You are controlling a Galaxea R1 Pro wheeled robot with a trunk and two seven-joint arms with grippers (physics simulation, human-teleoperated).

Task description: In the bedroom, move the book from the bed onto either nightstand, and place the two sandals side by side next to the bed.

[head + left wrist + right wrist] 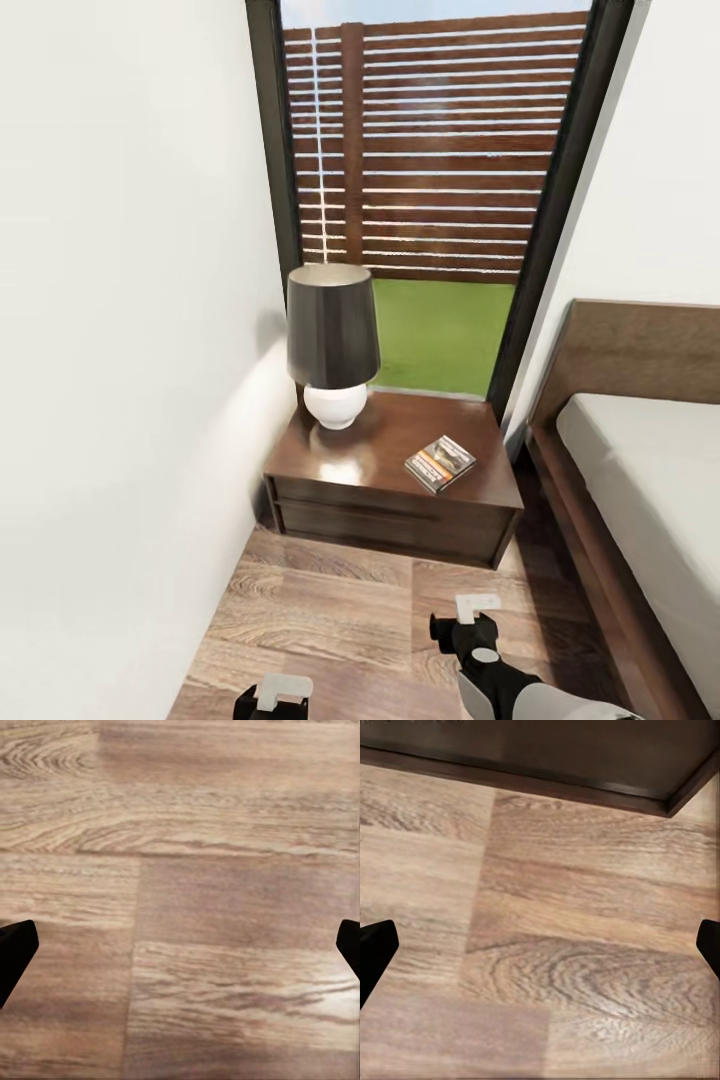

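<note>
Bedroom corner: white walls (130, 300) flank a tall black-framed window (430, 190) that looks onto a slatted wooden fence and green grass.
Floor: wood planks (340, 620) run from the near edge of the head view up to the nightstand.
Nightstand: glossy dark-brown cabinet (390, 500) with two drawers, standing against the far wall between the left wall and the bed; its dark lower edge also shows in the right wrist view (555, 757).
Lamp: dark shade on a round white base (333, 345), at the far left of the nightstand top.
Book: thin paperback with an orange band (440, 463), lying flat on the right half of the nightstand top, near its front edge and well apart from the lamp.
Bed: pale-grey mattress on a dark wooden frame with a flat headboard (640, 350), just right of the nightstand.
Left claw: low over bare floor planks (180, 945), fingers spread wide apart at the picture's edges, holding nothing.
Right claw: over the floor just in front of the nightstand (540, 945), fingers likewise wide apart and empty.
</note>
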